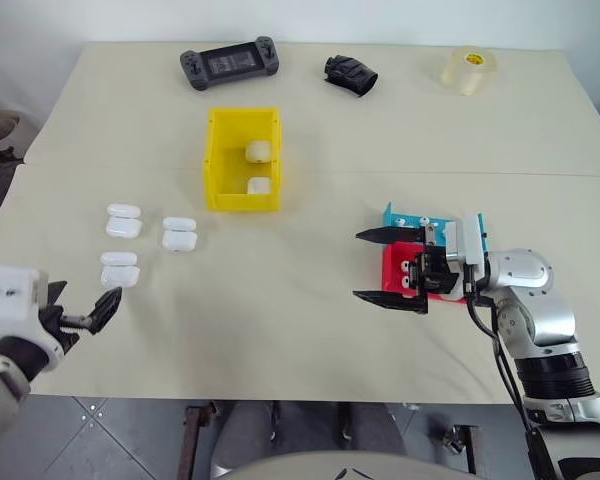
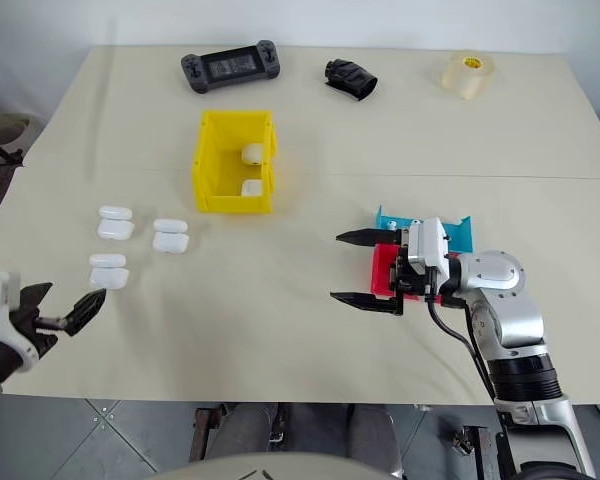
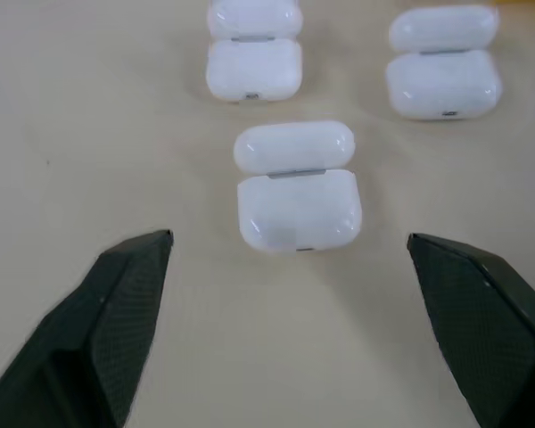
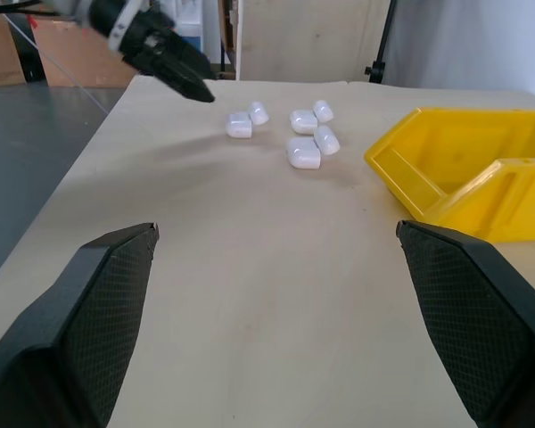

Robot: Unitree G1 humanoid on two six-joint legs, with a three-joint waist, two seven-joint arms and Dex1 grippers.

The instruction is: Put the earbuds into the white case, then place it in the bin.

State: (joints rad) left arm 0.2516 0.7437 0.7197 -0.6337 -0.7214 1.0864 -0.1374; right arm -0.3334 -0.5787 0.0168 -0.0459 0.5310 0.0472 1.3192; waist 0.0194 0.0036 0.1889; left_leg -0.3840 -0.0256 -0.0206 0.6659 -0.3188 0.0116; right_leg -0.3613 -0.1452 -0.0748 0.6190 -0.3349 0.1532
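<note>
Head views: the yellow bin (image 1: 242, 160) stands mid-table with 2 closed white cases (image 1: 257, 151) inside. 3 open white cases (image 1: 179, 234) lie left of it. The left gripper (image 1: 85, 307), fingers spread and empty, hovers just beside the nearest case (image 1: 119, 269). The right gripper (image 1: 390, 267), fingers apart and empty, hangs before a red tray (image 1: 396, 262) and blue tray (image 1: 412, 218).

Left wrist view: that case (image 3: 296, 187) lies open between the spread fingers (image 3: 116, 312).

Right wrist view: wide black fingers (image 4: 89, 312) frame bare table (image 4: 250, 267), the bin (image 4: 464, 178) at one side.

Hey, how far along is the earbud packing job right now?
Done: two white cases already lie in the yellow bin. In hand: nothing; the left gripper is open, lined up on the nearest open case; the right gripper is open and empty. Left: three open cases on the table.
</note>
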